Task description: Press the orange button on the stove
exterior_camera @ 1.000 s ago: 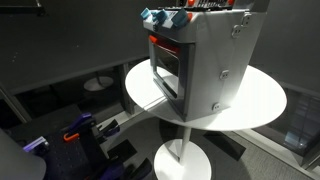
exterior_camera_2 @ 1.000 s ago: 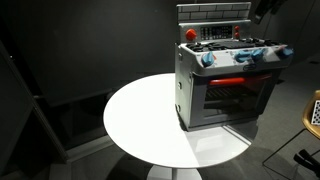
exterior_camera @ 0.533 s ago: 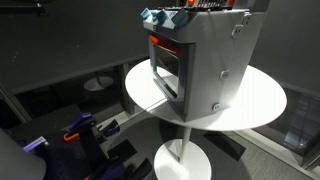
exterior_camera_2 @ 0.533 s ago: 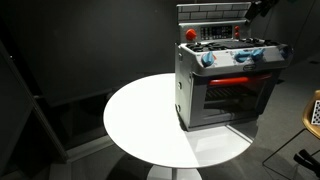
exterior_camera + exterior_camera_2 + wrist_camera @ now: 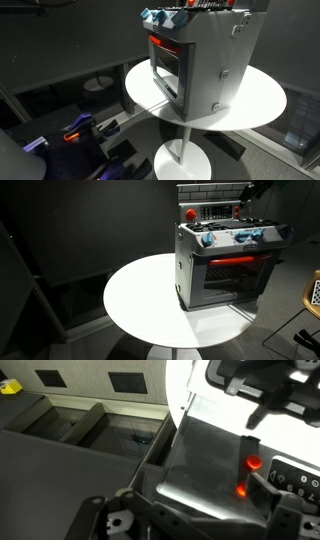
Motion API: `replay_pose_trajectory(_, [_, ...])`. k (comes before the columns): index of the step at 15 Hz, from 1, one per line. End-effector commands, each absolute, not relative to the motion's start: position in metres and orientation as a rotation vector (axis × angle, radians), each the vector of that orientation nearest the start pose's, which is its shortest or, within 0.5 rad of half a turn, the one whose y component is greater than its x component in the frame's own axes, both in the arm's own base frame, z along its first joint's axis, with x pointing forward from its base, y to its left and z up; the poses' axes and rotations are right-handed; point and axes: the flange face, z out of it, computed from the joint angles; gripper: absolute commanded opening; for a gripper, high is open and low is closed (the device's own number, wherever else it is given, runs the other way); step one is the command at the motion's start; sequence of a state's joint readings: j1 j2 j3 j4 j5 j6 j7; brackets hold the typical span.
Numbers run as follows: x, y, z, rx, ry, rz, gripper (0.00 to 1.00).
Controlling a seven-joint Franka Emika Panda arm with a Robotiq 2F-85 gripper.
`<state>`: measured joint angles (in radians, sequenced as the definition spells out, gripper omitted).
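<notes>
Where seen, gripper (image 5: 242,194) hangs above stove (image 5: 228,262)

Robot's black angular gripper (image 5: 270,405) at four o'clock in the wrist view, dark grey housing with round screw holes (image 5: 120,520) at seven o'clock.

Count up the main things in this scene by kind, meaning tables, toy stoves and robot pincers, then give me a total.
round white table: 1
toy stove: 1
pincer: 1
Total: 3
</notes>
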<state>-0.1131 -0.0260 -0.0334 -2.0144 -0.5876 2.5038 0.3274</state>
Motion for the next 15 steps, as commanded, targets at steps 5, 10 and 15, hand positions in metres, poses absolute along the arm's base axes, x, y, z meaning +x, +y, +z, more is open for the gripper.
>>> replay_pose_trajectory(5, [0.603, -0.084, 0.515, -3.412, 0.170, -0.987, 1.00])
replay_pose_trajectory(10, [0.611, -0.087, 0.513, -3.415, 0.165, -0.989, 1.00])
replay_pose_trajectory(15, [0.607, -0.086, 0.516, -3.406, 0.175, -0.961, 1.00])
